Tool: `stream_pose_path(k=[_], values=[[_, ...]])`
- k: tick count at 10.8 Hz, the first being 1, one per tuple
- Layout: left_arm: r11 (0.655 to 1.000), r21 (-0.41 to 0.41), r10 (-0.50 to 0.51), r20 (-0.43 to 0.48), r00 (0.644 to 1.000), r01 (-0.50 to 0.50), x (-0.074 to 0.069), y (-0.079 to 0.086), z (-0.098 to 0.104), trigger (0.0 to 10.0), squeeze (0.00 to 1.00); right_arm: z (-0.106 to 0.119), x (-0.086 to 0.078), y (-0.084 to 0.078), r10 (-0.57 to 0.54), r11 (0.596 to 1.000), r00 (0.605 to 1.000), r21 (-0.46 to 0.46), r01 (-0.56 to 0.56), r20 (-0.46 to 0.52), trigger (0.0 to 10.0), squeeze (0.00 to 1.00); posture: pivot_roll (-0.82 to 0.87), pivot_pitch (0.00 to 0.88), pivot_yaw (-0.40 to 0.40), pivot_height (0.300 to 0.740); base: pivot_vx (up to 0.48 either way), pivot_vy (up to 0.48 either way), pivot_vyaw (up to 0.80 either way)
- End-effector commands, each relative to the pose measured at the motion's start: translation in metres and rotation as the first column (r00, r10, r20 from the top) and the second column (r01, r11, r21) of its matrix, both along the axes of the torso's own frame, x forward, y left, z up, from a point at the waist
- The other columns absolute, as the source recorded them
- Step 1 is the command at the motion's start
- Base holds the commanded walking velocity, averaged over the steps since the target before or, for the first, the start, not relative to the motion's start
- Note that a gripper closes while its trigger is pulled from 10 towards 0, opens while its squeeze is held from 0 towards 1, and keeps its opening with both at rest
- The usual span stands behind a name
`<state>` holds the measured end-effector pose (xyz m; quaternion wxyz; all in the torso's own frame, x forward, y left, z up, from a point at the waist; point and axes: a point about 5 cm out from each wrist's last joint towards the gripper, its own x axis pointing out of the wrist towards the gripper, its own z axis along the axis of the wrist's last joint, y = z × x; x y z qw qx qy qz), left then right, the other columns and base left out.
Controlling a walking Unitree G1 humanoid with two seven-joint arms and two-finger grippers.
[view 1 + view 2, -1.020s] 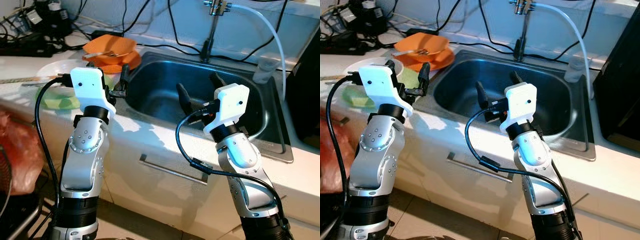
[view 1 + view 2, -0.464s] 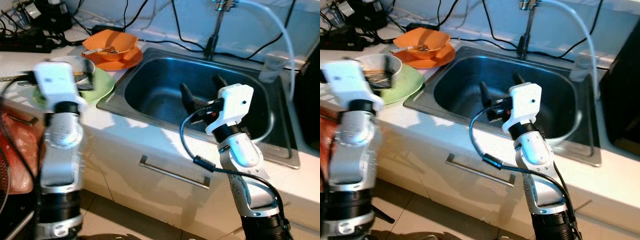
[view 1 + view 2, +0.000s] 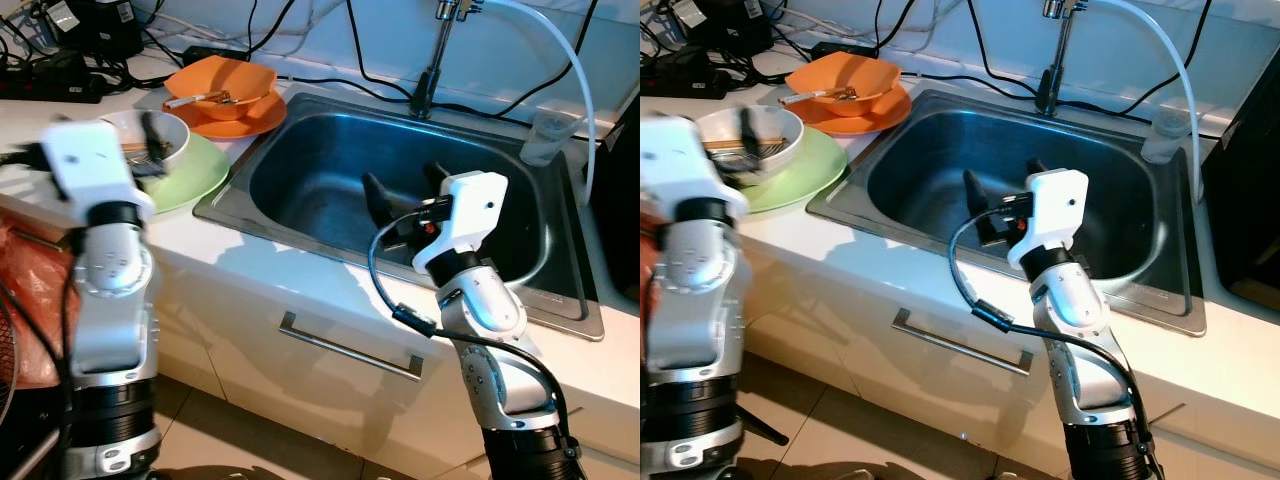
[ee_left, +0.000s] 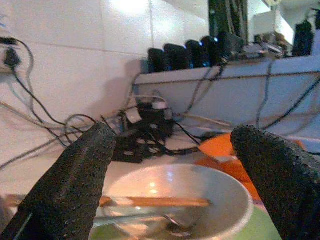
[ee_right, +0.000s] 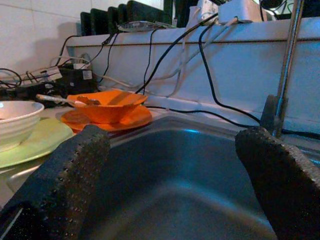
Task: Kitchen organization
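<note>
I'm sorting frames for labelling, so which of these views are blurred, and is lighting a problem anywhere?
Left and right eye views: the left arm is motion-smeared, while the sink and right gripper are sharp, with bright sun patches on the counter. Left wrist view: soft focus, the white bowl hazy. Right wrist view: dim and bluish, the orange bowl still readable.

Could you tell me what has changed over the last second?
The left gripper swung from the sink's left edge leftward to the white bowl on the green plate, fingers open. The right gripper stays open over the sink; the orange dishes are unmoved.
</note>
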<state>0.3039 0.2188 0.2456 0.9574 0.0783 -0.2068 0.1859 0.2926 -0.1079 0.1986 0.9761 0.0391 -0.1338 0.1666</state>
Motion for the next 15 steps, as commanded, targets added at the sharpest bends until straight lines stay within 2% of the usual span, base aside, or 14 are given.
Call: stream_pose_path(k=[1, 2, 5, 9, 12, 15], values=[[0.999, 0.001, 0.034, 0.015, 0.999, -0.034, -0.004, 0.005, 0.002, 10.0, 0.0, 0.001, -0.001, -0.002, 0.0, 1.0, 1.0, 0.006, 0.0, -0.002, 10.0, 0.0, 0.01, 0.082, -0.042, 0.74, 0.0, 0.0, 0.0], [0.996, -0.017, 0.093, 0.0, 0.996, -0.093, -0.009, 0.016, -0.002, 10.0, 0.0, -0.001, -0.001, 0.003, 0.052, 0.998, 0.998, 0.021, -0.051, -0.032, 10.0, 0.0, 0.01, 0.087, -0.048, 0.74, 0.0, 0.0, 0.0], [0.993, -0.045, 0.106, -0.036, 0.994, -0.107, -0.013, 0.016, -0.011, 10.0, 0.0, -0.006, -0.008, 0.019, 0.242, 0.97, 0.967, 0.013, -0.241, -0.083, 10.0, 0.0, 0.01, 0.089, -0.053, 0.74, 0.0, 0.0, 0.0], [0.99, -0.103, 0.088, -0.089, 0.992, -0.097, -0.007, 0.019, -0.023, 10.0, 0.0, -0.012, -0.022, 0.033, 0.39, 0.919, 0.913, -0.01, -0.394, -0.122, 10.0, 0.0, 0.0, 0.088, -0.055, 0.74, 0.0, 0.0, 0.0], [0.987, -0.121, 0.098, -0.096, 0.991, -0.109, -0.004, 0.023, -0.026, 10.0, 0.0, -0.013, -0.026, 0.034, 0.431, 0.9, 0.892, -0.008, -0.436, -0.135, 10.0, 0.0, 0.0, 0.088, -0.057, 0.74, 0.0, 0.0, 0.0], [0.985, -0.153, 0.056, -0.116, 0.992, -0.073, 0.003, 0.026, -0.03, 10.0, 0.0, -0.013, -0.03, 0.035, 0.451, 0.889, 0.882, -0.014, -0.457, -0.14, 10.0, 0.0, -0.01, 0.091, -0.058, 0.74, 0.0, 0.0, 0.0]])
